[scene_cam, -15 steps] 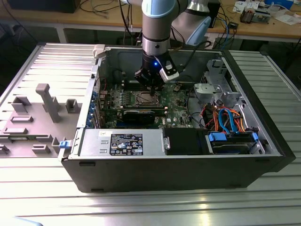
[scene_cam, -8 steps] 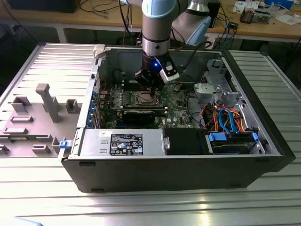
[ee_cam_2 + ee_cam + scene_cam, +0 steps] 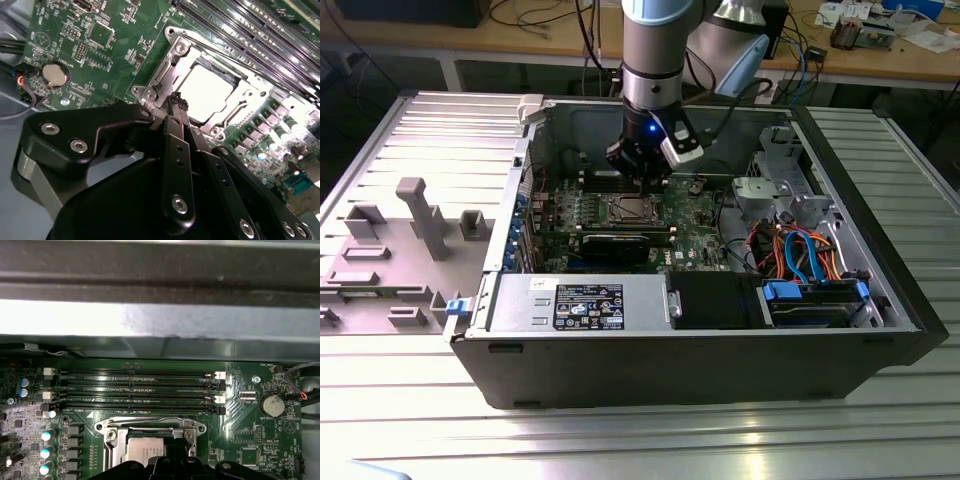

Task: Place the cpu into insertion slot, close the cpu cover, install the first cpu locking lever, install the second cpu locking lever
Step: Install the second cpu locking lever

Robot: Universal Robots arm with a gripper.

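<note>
CPU (image 3: 210,92) sits seated in the insertion slot (image 3: 234,75) on the motherboard (image 3: 107,45); its pale metal top shows through the window of the cpu cover (image 3: 167,67), which lies flat down over it. In the first wrist view the same cover frame (image 3: 150,427) lies just beside the memory slots (image 3: 137,390), with the chip top (image 3: 142,447) partly hidden by the gripper. Gripper (image 3: 177,102) hovers directly over the socket's edge, fingers (image 3: 175,145) drawn together, clamped on nothing. A coin cell battery (image 3: 54,74) lies on the board well apart from the socket. In the exterior view the gripper (image 3: 642,178) hangs just above the socket (image 3: 627,208) inside the open computer case (image 3: 650,355).
</note>
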